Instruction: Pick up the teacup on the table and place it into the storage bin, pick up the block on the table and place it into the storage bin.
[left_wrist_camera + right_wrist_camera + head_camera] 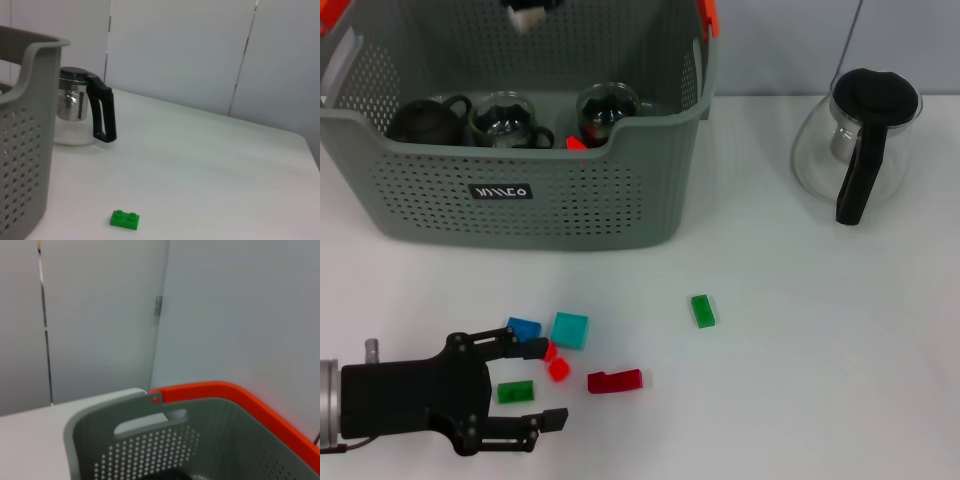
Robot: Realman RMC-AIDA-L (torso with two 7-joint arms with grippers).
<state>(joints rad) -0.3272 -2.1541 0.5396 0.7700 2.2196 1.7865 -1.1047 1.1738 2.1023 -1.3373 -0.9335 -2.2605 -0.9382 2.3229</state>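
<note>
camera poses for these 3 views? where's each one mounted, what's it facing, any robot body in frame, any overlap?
Head view: from the robot's head, facing forward and down at the table; shows the storage bin, glass teapot, loose blocks and the open left gripper above a green block.
Left wrist view: low, facing across the table at the teapot, a bin wall and another green block; no robot parts.
Right wrist view: above the bin rim, facing the wall; no robot parts.
Shared: the bin in all three; the teapot in the head and left wrist views.
</note>
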